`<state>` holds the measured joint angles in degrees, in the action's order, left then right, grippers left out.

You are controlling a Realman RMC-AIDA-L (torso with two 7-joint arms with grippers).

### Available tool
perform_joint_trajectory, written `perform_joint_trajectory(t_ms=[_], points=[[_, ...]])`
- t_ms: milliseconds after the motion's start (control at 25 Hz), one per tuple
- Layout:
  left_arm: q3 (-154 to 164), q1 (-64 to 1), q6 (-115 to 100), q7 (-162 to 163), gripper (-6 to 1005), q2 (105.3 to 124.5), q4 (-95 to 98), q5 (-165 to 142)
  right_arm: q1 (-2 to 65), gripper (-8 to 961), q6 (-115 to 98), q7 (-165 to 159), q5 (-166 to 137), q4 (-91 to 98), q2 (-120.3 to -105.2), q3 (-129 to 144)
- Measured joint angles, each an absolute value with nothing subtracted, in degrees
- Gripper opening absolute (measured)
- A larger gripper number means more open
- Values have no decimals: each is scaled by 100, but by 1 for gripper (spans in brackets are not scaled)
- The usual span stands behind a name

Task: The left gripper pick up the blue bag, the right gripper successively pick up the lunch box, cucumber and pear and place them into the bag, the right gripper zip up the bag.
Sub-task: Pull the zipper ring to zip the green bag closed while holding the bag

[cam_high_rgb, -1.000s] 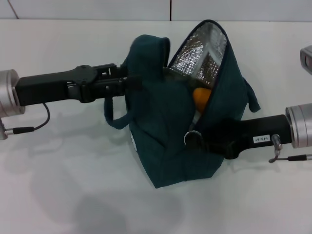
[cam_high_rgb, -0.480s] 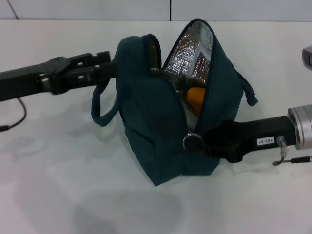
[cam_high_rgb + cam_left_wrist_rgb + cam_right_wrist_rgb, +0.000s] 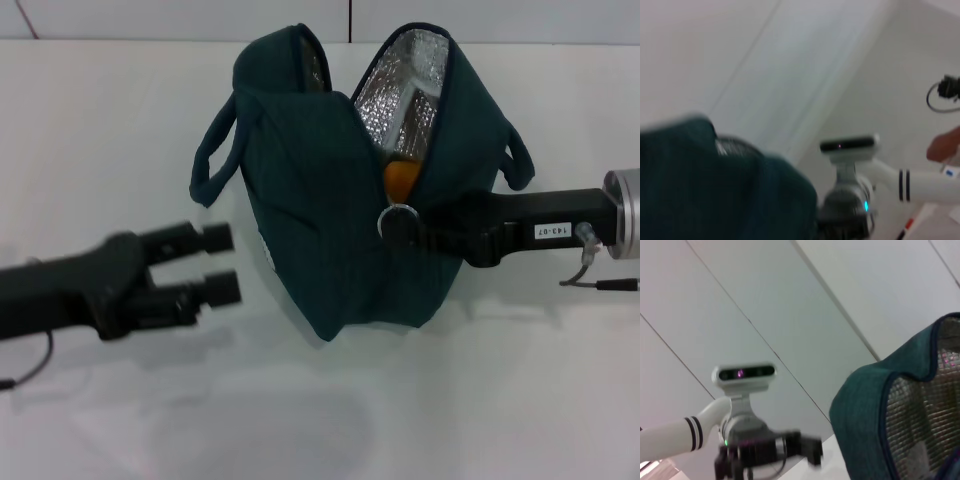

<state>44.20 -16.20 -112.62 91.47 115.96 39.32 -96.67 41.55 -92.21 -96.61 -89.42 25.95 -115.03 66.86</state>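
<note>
The blue bag [image 3: 350, 200] is seen standing on the white table [image 3: 520, 400] in the head view, its mouth gaping so that the silver foil lining [image 3: 395, 90] is exposed between the two teal sides. Inside the opening, the orange-yellow pear [image 3: 400, 178] is partly visible, low down against the lining; the lunch box and the cucumber cannot be made out. One cord handle [image 3: 215, 150] is looped out on the bag's left side and the other [image 3: 518, 160] on its right. The ring zip pull [image 3: 397, 221] is found at the lower end of the open zip, on the bag's front face. The right gripper [image 3: 415, 228] is brought in from the right and pressed against the bag at that ring; its fingers are closed on the pull. The small white label [image 3: 553, 231] is shown on its black arm. The left gripper [image 3: 218, 263] is held clear of the bag, to the bag's left and nearer the camera, its two fingers spread apart with nothing between them. In the left wrist view a blurred teal side of the bag [image 3: 715, 195] fills the lower part, and in the right wrist view the bag's rim and lining [image 3: 910, 405] are shown close by.
</note>
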Motion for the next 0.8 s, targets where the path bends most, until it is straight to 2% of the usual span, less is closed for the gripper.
perform_joint_trajectory(t_ms=[360,520,800], points=[[4441,-1850,-10516,8413,860,11920,3244,-10083,4269,4,-9235,-9559,-8891,2583,-11532,6704],[4442,-2049,-10039,8149,798,11946,2816,-10086,4296,4,-9214,-9510,-8861,2527,-11541,6727],[4449,-2335,-9535,7863,804,11963,2395,-10128,4221,4,-9249,-9071,-8224,2515,-11575,6735]])
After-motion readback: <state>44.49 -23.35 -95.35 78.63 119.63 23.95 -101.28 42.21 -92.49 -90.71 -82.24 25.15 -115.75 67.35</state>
